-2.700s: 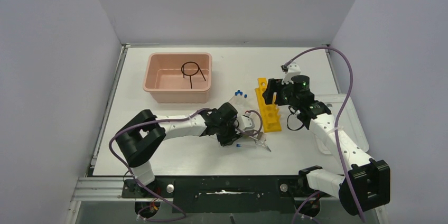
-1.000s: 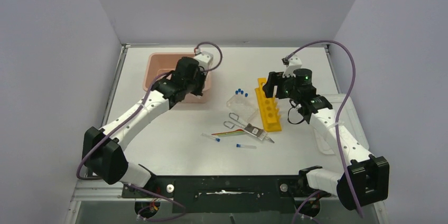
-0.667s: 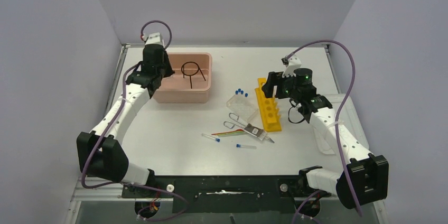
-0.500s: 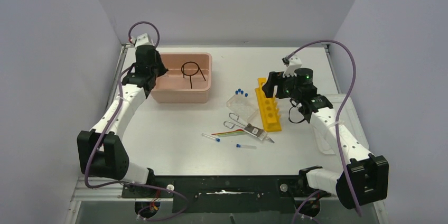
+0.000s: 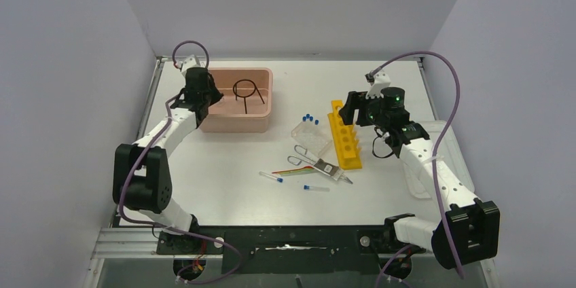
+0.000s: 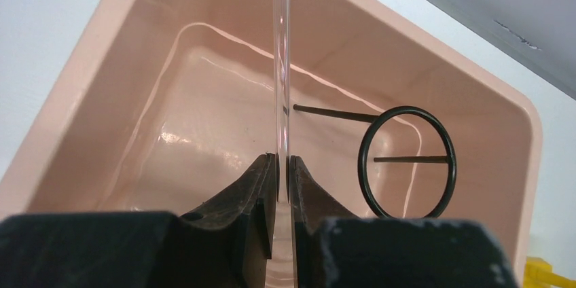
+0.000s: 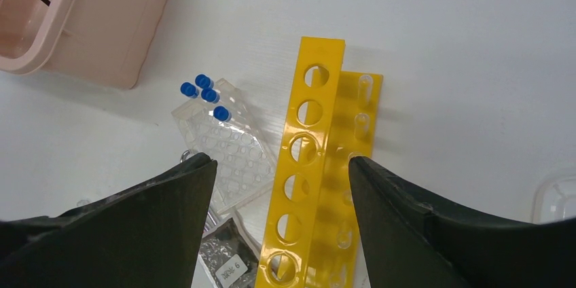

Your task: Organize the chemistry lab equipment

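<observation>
Lengthwise, clear rod [image 6: 281, 64] juts straight from left claw [image 6: 282, 161].

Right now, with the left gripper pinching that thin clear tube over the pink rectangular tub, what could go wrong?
The left gripper grips the thin clear tube at its very fingertips, so it may slip or pivot.
Released here, it could strike the black wire ring with stem in the pink rectangular tub and bounce.
The right gripper hovers open over the yellow holed rack; descending off-centre could shove it into the clear tube rack.
</observation>
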Robot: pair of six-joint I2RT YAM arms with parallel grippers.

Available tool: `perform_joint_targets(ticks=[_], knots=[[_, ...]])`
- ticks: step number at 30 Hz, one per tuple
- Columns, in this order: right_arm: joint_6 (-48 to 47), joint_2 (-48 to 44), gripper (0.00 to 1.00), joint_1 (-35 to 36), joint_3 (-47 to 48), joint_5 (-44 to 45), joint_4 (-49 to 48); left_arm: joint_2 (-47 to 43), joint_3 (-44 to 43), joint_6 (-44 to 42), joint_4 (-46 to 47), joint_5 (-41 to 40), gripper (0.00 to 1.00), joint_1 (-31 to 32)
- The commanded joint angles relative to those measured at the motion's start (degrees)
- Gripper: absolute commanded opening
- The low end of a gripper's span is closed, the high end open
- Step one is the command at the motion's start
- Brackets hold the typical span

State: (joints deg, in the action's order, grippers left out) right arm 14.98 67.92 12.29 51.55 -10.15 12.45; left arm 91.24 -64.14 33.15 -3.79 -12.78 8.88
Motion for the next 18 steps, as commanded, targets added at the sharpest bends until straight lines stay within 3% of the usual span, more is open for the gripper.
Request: perform_joint_targets(ticks=[1, 14, 16, 18], knots=[[-0.9, -2.0, 0.73, -0.6, 0.5, -0.7, -3.0, 1.6, 1.8, 4.2, 8.6, 1.1, 0.01, -0.3], [-0.9, -2.0, 0.73, -1.4, 0.6, -0.9, -3.0, 9.6, -2.4, 8.9, 6.7, 0.9, 0.12, -0.9], [-1.0, -2.1, 0.73, -1.6, 0.6, -0.8, -3.0, 10.4, -2.9, 8.3, 7.0, 1.6, 0.24, -0.9], [-1.0, -2.1, 0.73, -1.7, 0.6, -0.7, -2.9, 10.6, -3.0, 7.9, 7.1, 1.9, 0.28, -0.9]])
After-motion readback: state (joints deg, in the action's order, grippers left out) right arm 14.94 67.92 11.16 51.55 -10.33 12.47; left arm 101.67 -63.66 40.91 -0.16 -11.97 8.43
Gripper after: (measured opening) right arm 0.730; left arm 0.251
